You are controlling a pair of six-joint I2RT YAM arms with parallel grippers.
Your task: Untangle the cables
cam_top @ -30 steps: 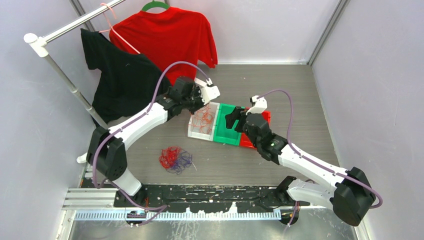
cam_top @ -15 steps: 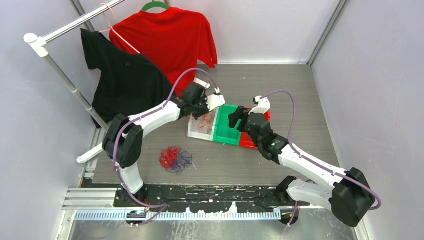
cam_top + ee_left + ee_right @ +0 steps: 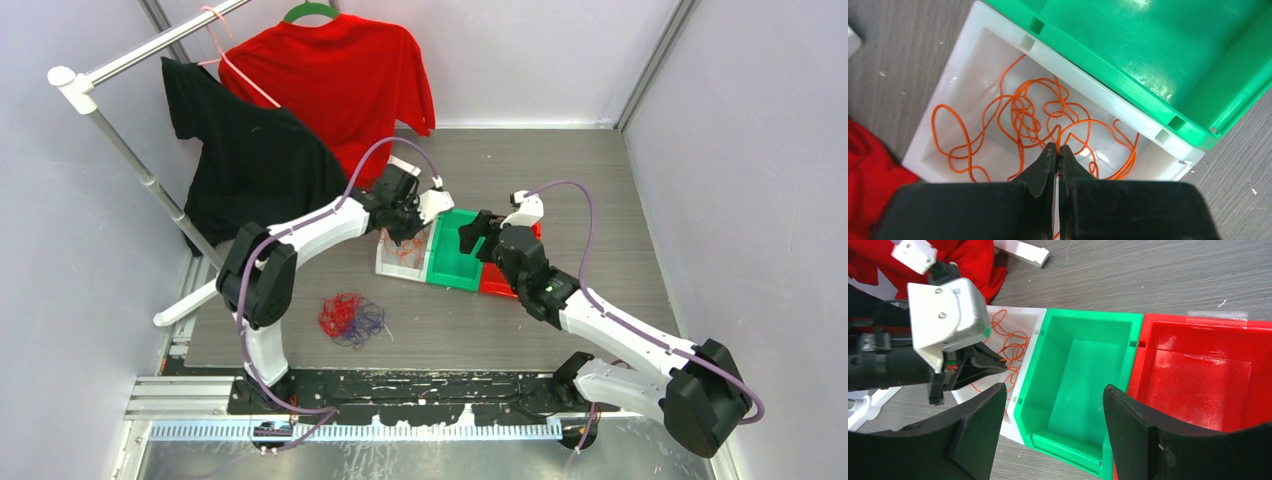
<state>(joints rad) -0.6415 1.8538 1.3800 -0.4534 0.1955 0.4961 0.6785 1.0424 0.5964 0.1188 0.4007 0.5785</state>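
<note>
Nearest the arms' bases, the red and blue tangle (image 3: 350, 318) lies on the tabletop (image 3: 560, 190) as a roundish clump with no clear long axis, a few loose ends trailing to its right. It sits well apart from both claws, toward the robot and to the left of the bins, on the left arm's side, so that arm looks the better placed to reach it next. Farther out stand three bins touching in a row: white bin (image 3: 388, 262), green bin (image 3: 1083, 365) and red bin (image 3: 1198, 375); the green and red ones show nothing inside. The orange cables (image 3: 1020, 112) lie in loose loops on the white bin's floor. The left claw (image 3: 1057, 152) hangs over that bin with its fingers pressed together, and one orange strand runs up between them, so it appears to be pinching that strand and must let go before it leaves. The right claw (image 3: 1054, 395) hovers above the green bin, spread wide and holding nothing. Beyond the bins hang a red shirt (image 3: 335, 70) and a black shirt (image 3: 245, 155).
</note>
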